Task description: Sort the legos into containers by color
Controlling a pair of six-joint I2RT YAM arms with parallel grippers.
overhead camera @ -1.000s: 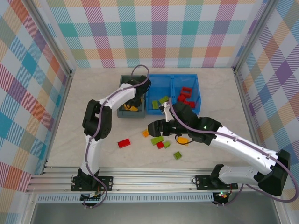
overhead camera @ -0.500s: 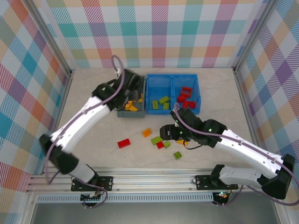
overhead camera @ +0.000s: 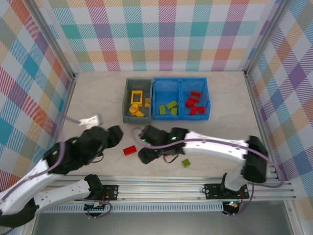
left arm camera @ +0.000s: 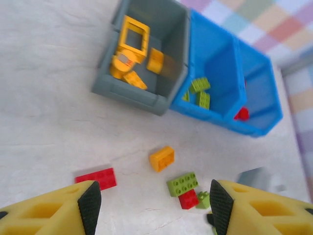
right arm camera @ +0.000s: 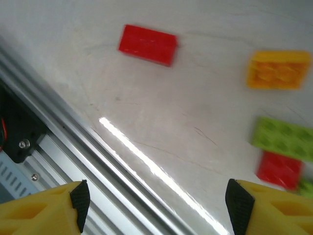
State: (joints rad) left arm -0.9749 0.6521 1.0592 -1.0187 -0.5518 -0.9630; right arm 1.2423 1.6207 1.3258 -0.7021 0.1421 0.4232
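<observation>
Left arm (overhead camera: 73, 152) withdrew from grey bin (overhead camera: 137, 119); right fingers (right arm camera: 44, 208) spread.

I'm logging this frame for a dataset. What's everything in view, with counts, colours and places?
Table: one, pale, under everything.
Grey bin: one, far side.
Blue bin: one, two compartments, right of grey bin.
Frame: one, yellow, grey bin.
Yellow bricks: several, grey bin.
Green bricks: three, left blue compartment.
Red bricks: several, right blue compartment.
Loose red bricks: two, table.
Loose orange brick: one, table.
Loose green bricks: at least two, table.
Left hand: yellow fingers, open.
Right hand: yellow fingers, open.
</observation>
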